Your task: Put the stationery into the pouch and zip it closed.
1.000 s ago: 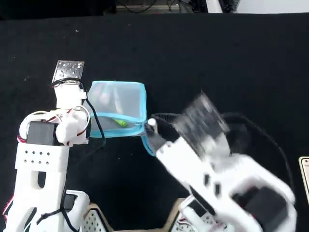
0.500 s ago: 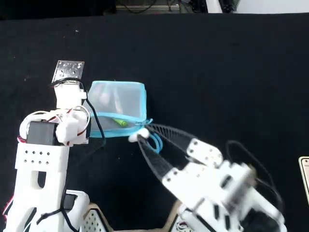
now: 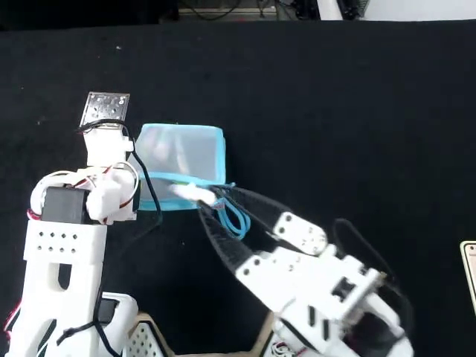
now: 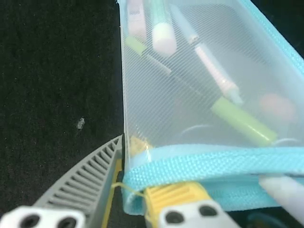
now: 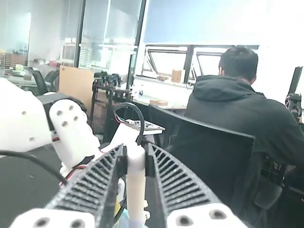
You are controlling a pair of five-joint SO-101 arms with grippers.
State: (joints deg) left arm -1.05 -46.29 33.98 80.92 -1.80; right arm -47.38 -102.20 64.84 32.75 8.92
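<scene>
A translucent pouch (image 3: pixel 186 152) with blue trim lies on the black table. Through its wall I see a green marker (image 4: pixel 242 121), a pink-tipped pen (image 4: pixel 213 71) and other pens. My left gripper (image 4: pixel 128 183) is shut on the pouch's corner, just under the blue zipper band (image 4: pixel 213 164). My right gripper (image 3: pixel 210 199) is shut on a white pen (image 3: pixel 187 192), whose tip lies at the pouch's zipper edge. The white pen (image 5: pixel 136 183) lies roughly level between the ribbed fingers (image 5: pixel 102 175). Its tip (image 4: pixel 285 190) also pokes in beside the zipper band.
A blue wrist loop (image 3: pixel 236 216) trails from the pouch's near right corner, under the right gripper. A beige object (image 3: pixel 468 271) sits at the table's right edge. The left arm's white body (image 3: pixel 67 223) stands left of the pouch.
The right arm has swung left, carrying the white pen from the pouch's right corner to its zipper edge. The left arm and pouch have not moved.
</scene>
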